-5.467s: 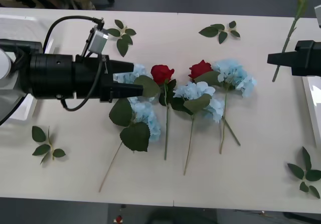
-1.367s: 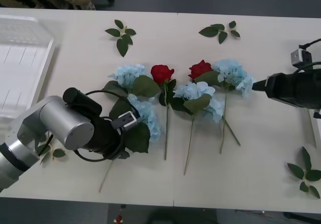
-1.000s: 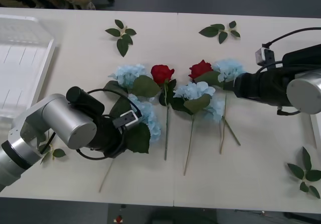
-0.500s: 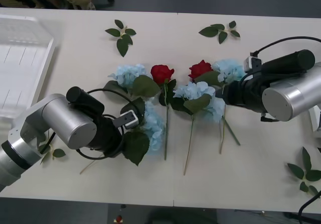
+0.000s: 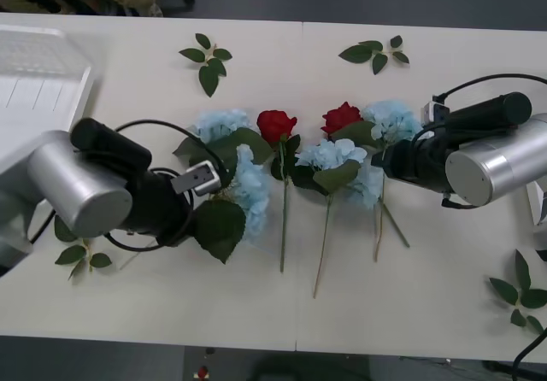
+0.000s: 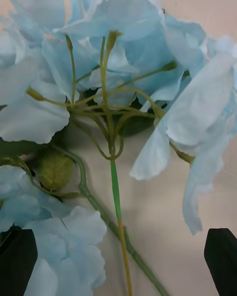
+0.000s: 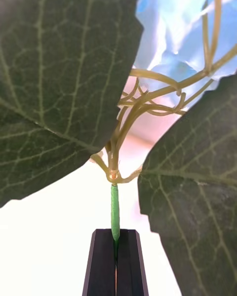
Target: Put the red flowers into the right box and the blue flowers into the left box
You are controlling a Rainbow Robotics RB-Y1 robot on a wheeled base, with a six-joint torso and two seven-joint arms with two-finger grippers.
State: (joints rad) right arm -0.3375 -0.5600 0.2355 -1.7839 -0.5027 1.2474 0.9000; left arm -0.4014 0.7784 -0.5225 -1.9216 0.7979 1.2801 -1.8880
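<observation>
Desk (image 5: 427, 296): pale, flowers in the middle.
Left gripper (image 7: 115, 256): fingers pinch a blue hydrangea (image 5: 250, 189) stem.
Right gripper (image 6: 118, 256): fingers wide over another hydrangea (image 6: 123, 44).

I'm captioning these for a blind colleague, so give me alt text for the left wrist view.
The left claw, fingers shut, grips the thin green stem of a blue flower lifted clear of the pale table. Two broad dark green leaves flank the branching stalks beneath its pale blue petals.

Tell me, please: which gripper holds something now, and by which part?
The left gripper is shut on a blue flower, holding it by its green stem. The right gripper is open above another stem, holding nothing.
</observation>
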